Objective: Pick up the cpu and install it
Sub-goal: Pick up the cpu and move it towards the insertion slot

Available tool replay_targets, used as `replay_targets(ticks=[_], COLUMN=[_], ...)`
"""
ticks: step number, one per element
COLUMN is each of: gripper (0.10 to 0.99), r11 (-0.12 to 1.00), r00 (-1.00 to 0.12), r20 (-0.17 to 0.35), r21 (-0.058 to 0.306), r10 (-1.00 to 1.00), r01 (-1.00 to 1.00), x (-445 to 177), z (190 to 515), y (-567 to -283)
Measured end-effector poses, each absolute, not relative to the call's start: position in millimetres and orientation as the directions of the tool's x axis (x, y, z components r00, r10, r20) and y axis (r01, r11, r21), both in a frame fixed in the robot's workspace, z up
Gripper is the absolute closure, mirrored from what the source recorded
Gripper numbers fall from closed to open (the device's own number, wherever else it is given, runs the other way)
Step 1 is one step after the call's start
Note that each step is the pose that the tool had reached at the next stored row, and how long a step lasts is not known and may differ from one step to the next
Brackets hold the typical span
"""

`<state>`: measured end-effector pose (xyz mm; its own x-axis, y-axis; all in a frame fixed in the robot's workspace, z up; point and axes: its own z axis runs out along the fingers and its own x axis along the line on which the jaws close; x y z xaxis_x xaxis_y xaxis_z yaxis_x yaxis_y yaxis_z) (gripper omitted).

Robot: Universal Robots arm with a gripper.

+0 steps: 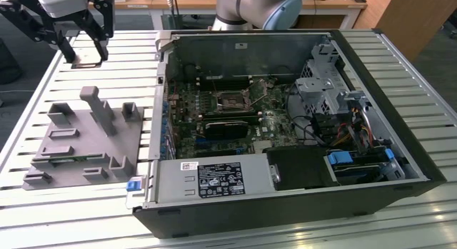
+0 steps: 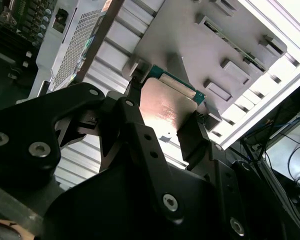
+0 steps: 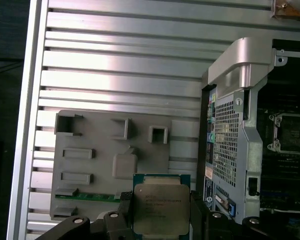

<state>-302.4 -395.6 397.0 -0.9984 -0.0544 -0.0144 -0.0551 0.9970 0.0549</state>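
The gripper (image 1: 87, 56) pinches the cpu (image 1: 85, 60) by two opposite edges and holds it in the air, clear of the grey tray (image 1: 78, 147) and touching nothing else. In both wrist views the chip's silvery top faces the camera, with a black finger (image 3: 197, 212) pressed against each side (cpu (image 3: 161, 207), (image 2: 167, 107); gripper (image 3: 161, 215), (image 2: 165, 112); tray (image 3: 105, 165), (image 2: 205, 45)).

The open computer case (image 1: 286, 126) lies beside the tray. Its motherboard socket (image 1: 230, 102) sits well apart from the tray, beyond the case's metal side wall (image 3: 230, 135).

Hazards, as judged from this arrangement:
- The hold rests on thin edges alone, so a jolt could let the chip tilt or slip between the pads.
- A low path from the tray could knock the chip against the case wall.
- A chip that reaches the socket turned or skewed would not seat, and pressing it down could damage the contacts.
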Motion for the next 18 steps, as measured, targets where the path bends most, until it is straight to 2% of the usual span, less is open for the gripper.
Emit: replay_targets(ticks=[18], gripper=[0.545], r11=[0.997], r00=[-0.998], r20=[-0.014], r21=[0.055], r10=[-0.054], r01=[-0.055], x=[-271], z=[397], y=[-394])
